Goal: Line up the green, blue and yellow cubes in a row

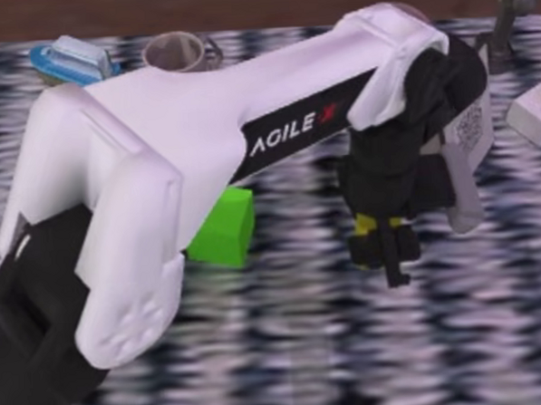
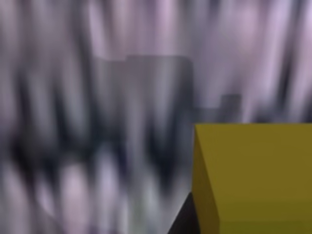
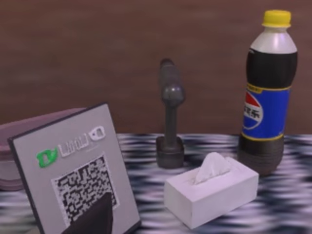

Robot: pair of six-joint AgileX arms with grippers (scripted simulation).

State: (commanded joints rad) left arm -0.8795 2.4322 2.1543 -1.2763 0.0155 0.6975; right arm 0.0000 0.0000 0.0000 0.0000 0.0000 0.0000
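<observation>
My left arm stretches across the surface (image 1: pixel 287 347) from the top view's lower left toward the right of centre, and my left pincer (image 1: pixel 382 244) hangs there pointing down, clenched on the yellow cube (image 1: pixel 378 222). Only a sliver of yellow shows between the black fingers from above, but the left wrist view is filled on one side by the cube's mustard face (image 2: pixel 253 175), close under the camera. Whether the cube rests on the surface or hangs just above it I cannot tell.

The green cube (image 1: pixel 225 228) sits on the surface to the left of my pincer, near but apart from it, half tucked under my own forearm in the top view. That is the relation my next move turns on, I judge: the row has to form beside the green cube, so the yellow one must travel left or the row must be built toward it. The blue cube is not visible in any view; it may be hidden beneath my arm.

My right pincer shows only as a dark fingertip at the lower left of the right wrist view; its wrist camera looks at a card with a printed code (image 3: pixel 78 180), a tissue box (image 3: pixel 212 190), a cola bottle (image 3: pixel 268 92) and a dark dumbbell (image 3: pixel 170 117).
</observation>
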